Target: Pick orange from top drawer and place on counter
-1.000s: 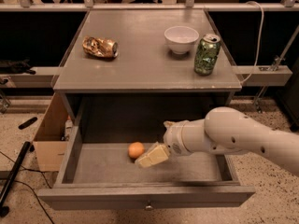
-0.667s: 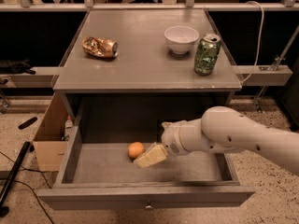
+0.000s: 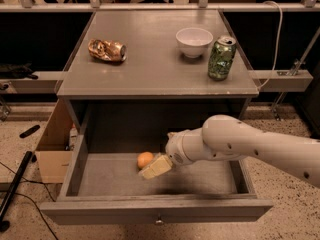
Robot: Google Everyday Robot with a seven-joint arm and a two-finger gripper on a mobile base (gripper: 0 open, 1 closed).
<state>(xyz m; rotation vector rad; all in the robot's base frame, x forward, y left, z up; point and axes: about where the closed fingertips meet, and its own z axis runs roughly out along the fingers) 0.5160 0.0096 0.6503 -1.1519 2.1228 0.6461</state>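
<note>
Since the earlier frames the gripper [image 3: 155, 167] has moved a little to the left inside the top drawer [image 3: 155, 210]. Its pale tip now lies just beside the orange [image 3: 145, 159], on the lower right side of it and perhaps touching it. The orange itself has not moved. The gripper is open, not closed around the fruit, though only one pale part of it shows at the end of the white arm [image 3: 240, 141].

The step in hand seems to be the reach and the grasp. The orange is not yet lifted; it rests on the drawer floor, left of the middle and apart from the drawer walls. The next move probably calls for a firm hold around the fruit, and then a lift that comes forward enough to pass the front edge of the counter [image 3: 155, 69]. After that the arm must carry the fruit to a bare part of this surface, for example between the crushed can [image 3: 106, 49] and the white bowl [image 3: 194, 40], away from the green can [image 3: 221, 58].

The orange is small, round and smooth, with an even colour. It will likely roll if it is pushed from one side only.
</note>
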